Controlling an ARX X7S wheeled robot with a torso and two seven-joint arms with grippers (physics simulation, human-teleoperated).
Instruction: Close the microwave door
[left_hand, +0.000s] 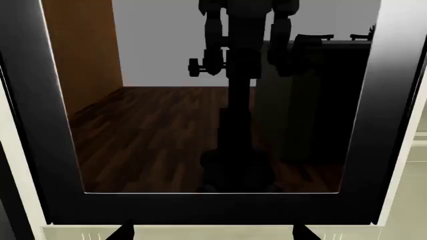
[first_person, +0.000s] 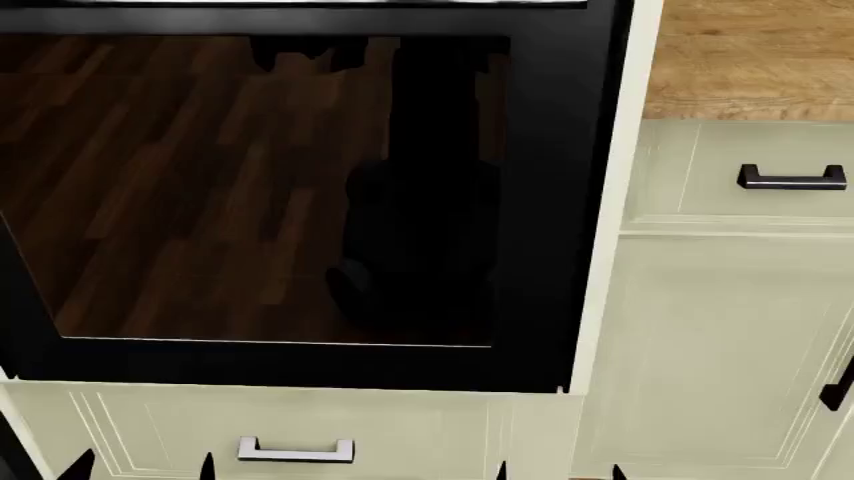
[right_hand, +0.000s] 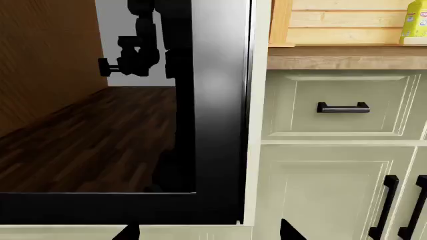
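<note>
Facing the glossy black glass-fronted oven door set in cream cabinetry, the robot sees no microwave anywhere. Both grippers show only dark fingertips at frame edges, apparently spread apart, holding nothing, presumably searching.

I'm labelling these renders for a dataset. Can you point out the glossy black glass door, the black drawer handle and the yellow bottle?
glossy black glass door (first_person: 267, 190), head view, middle of the reflective pane.
black drawer handle (right_hand: 343, 107), right wrist view, middle of its bar.
yellow bottle (right_hand: 415, 22), right wrist view, its body on the counter.
</note>
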